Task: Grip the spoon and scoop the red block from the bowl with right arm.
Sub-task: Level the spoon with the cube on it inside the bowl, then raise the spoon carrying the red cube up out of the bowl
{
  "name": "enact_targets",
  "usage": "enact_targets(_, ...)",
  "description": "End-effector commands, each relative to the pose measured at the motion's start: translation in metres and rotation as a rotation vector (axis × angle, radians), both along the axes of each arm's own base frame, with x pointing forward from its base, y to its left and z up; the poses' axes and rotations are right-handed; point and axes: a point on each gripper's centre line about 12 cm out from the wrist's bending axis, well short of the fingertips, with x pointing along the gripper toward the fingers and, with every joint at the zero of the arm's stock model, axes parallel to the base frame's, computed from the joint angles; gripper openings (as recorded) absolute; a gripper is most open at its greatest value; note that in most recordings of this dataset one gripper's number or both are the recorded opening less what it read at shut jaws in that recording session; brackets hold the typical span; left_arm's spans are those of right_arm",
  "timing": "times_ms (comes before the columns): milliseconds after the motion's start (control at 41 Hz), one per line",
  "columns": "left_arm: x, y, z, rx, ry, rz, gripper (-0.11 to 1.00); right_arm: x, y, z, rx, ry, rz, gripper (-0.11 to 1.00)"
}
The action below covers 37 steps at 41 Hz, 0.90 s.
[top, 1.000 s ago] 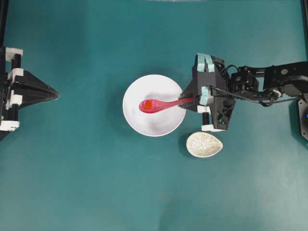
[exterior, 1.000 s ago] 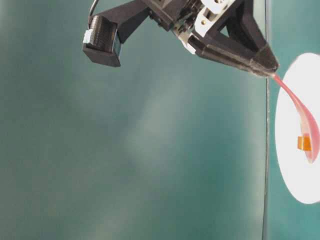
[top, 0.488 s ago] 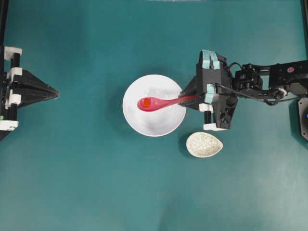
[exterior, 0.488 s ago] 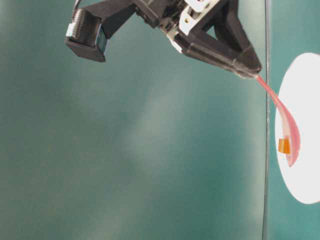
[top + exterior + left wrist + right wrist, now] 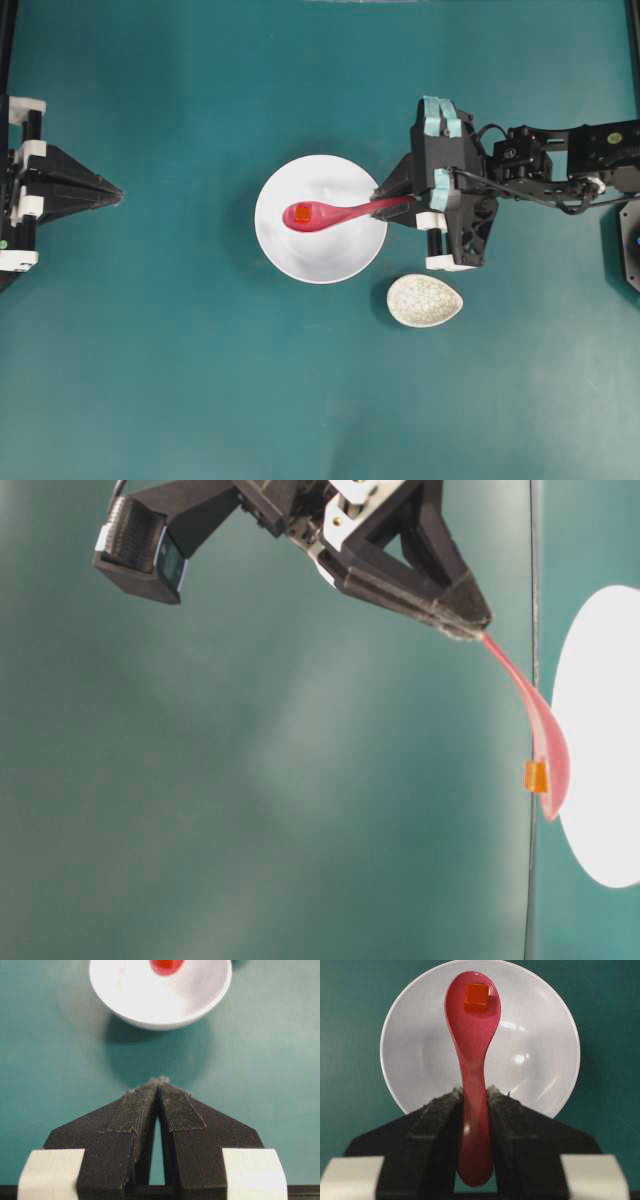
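Note:
My right gripper (image 5: 382,204) is shut on the handle of the pink-magenta spoon (image 5: 325,213), at the right rim of the white bowl (image 5: 320,255). The red block (image 5: 301,213) sits in the spoon's scoop, held above the bowl. In the right wrist view the spoon (image 5: 472,1040) runs up from the gripper (image 5: 474,1094) with the block (image 5: 476,997) near its tip, over the bowl (image 5: 540,1060). The table-level view shows the spoon (image 5: 545,745) and block (image 5: 536,776) raised off the bowl (image 5: 605,740). My left gripper (image 5: 115,194) is shut and empty at the far left, also seen in its wrist view (image 5: 159,1081).
A small speckled beige oval dish (image 5: 424,299) lies on the teal table just in front of the right gripper and to the right of the bowl. The left wrist view shows the bowl (image 5: 150,1007) ahead of the left gripper.
The right gripper has lifted the spoon with the red block in it, up from the bowl's inside; the scoop shifted slightly left in the overhead view. The left arm has not moved.

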Motion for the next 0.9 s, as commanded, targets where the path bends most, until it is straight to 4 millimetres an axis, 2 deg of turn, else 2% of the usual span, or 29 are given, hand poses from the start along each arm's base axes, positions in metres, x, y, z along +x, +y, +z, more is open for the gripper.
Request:
enact_targets(0,0.002,0.001,0.005,0.004,-0.018,0.002,0.0,0.002,0.0,0.023,-0.005,-0.064,0.002,0.24)
enact_targets(878,0.002,0.001,0.005,0.011,-0.019,-0.001,0.0,-0.021,-0.013,0.065,-0.037,-0.139,-0.017,0.24)
